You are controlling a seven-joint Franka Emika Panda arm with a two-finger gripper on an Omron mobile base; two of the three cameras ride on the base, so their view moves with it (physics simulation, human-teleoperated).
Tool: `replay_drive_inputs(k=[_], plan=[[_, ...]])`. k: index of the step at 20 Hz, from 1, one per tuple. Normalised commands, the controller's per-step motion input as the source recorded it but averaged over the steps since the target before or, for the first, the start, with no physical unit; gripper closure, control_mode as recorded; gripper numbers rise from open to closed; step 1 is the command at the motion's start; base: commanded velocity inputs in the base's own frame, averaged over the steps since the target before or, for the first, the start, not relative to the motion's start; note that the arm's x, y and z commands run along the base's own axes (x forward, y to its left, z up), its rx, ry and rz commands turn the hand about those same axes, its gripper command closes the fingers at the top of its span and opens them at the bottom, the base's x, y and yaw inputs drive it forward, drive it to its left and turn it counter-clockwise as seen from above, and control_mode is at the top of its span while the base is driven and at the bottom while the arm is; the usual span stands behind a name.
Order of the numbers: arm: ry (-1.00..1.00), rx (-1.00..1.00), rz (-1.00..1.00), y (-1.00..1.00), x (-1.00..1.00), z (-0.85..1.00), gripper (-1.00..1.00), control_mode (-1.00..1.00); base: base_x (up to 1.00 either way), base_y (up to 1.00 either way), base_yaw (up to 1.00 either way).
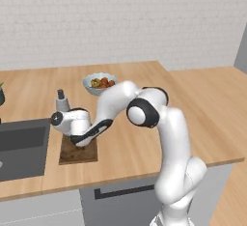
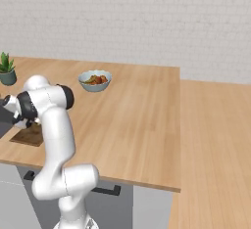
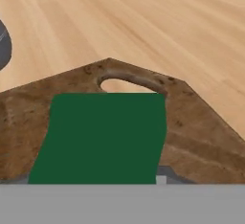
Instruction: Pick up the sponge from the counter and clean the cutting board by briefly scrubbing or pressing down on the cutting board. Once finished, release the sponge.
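Three views show this moment. From the left base camera, the white arm reaches down and to the left over the light-brown counter [image 1: 193, 104], with its hand [image 1: 77, 142] low above the cutting board [image 1: 79, 153]. The board lies flat on the counter just to the right of the dark grey sink [image 1: 21, 148]. The arm and wrist cover much of the board's top, so neither the fingertips nor the sponge can be made out from here. Behind the board, a bowl [image 1: 99, 82] of mixed food stands on the counter, well apart from it.

From the right base camera, the arm bends left across the counter [image 2: 132, 115], and the hand shows only partly at the far left edge. A corner of the cutting board [image 2: 30, 136] shows beside the arm at the counter's front edge. The bowl [image 2: 95, 80] stands farther back, and a small potted plant [image 2: 7, 70] sits at the far left.

The hand camera looks close along the board. The sponge [image 3: 103, 139] shows its dark green top and lies on the cutting board [image 3: 201, 137], just below the handle hole at the clipped corner. Bare counter [image 3: 143, 22] stretches beyond the board. The sponge sits right at the hand, where the fingertips would be, but the fingers themselves are hidden, so I cannot tell whether the hand is gripping it or has let go.
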Motion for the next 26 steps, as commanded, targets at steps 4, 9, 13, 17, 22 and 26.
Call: replay_drive_inputs(k=[4, 9, 13, 17, 22, 26], plan=[[0.00, -0.04, 0.06, -0.50, -1.00, -0.92, 1.00, -1.00, 0.00, 0.00, 0.00], [0.00, -0.01, 0.05, -0.48, -1.00, -0.76, 1.00, -1.00, 0.00, 0.00, 0.00], [-0.04, 0.00, 0.04, -0.50, -0.70, -0.58, 1.00, -1.00, 0.00, 0.00, 0.00], [-0.17, 0.00, 0.01, -0.73, 0.19, -0.30, 1.00, -1.00, 0.00, 0.00, 0.00], [-0.13, -0.01, 0.00, -0.33, 0.81, -0.44, 1.00, -1.00, 0.00, 0.00, 0.00], [0.00, -0.08, -0.01, -0.01, 1.00, -0.82, 1.00, -1.00, 0.00, 0.00, 0.00]])
